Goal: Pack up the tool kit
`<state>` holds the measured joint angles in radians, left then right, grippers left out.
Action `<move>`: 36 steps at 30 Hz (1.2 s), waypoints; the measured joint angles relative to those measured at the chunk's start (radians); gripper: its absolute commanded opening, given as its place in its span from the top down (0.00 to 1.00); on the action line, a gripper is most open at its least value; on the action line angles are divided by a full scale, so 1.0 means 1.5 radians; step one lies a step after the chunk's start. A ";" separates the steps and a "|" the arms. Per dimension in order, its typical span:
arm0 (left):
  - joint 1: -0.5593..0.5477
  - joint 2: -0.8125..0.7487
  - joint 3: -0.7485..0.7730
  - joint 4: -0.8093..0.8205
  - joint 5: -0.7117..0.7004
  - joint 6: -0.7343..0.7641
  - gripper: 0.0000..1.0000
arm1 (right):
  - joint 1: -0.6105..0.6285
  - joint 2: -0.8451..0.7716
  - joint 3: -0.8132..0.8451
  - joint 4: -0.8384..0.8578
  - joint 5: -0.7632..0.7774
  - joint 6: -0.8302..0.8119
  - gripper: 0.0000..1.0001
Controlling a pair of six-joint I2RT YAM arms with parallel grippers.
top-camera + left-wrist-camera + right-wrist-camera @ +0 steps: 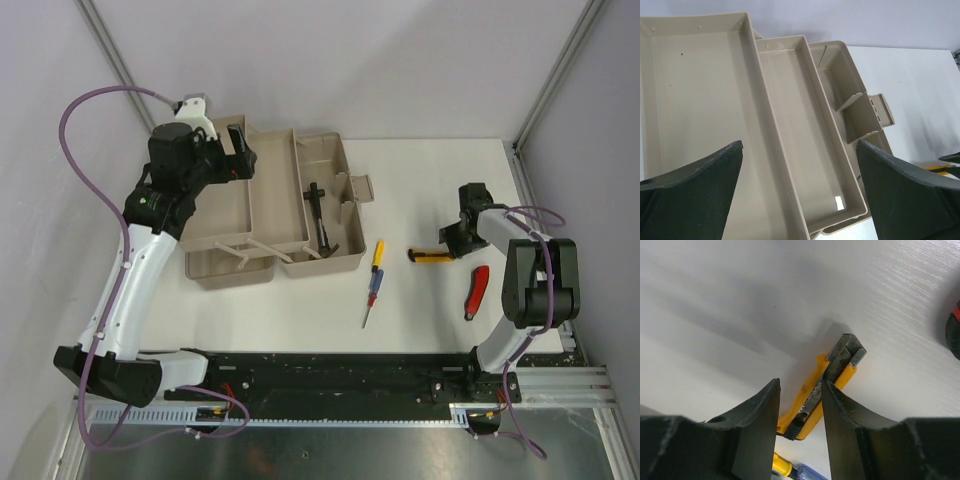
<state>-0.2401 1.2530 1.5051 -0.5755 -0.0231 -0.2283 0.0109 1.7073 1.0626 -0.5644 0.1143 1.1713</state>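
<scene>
Evidently, the beige plastic toolbox (pixel 225 200) near the tabletop's rear left corner is left spread open so that tools can be received, the left claw (pixel 800 145) being held wide apart and empty above it, while the yellow utility knife by the right edge is straddled, seemingly not yet clamped, by the narrowly parted right claw (pixel 801 385).

toolbox (pixel 225 205) trays open upward, screwdriver (pixel 372 283) near utility knife (pixel 432 257)
</scene>
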 measured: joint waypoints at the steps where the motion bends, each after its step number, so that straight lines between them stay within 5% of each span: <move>1: 0.000 0.000 0.001 0.001 0.000 0.000 0.01 | 0.000 0.000 0.000 0.001 0.000 0.000 0.58; 26: 0.000 0.002 0.001 0.003 0.000 -0.005 0.01 | 0.017 -0.030 0.025 -0.097 0.005 0.006 0.53; 36: 0.000 0.002 0.000 0.003 0.001 -0.005 0.01 | 0.017 0.031 0.032 -0.081 -0.006 0.022 0.29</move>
<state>-0.2401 1.2552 1.5051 -0.5709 -0.0223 -0.2356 0.0364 1.7538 1.1099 -0.6865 0.1047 1.2041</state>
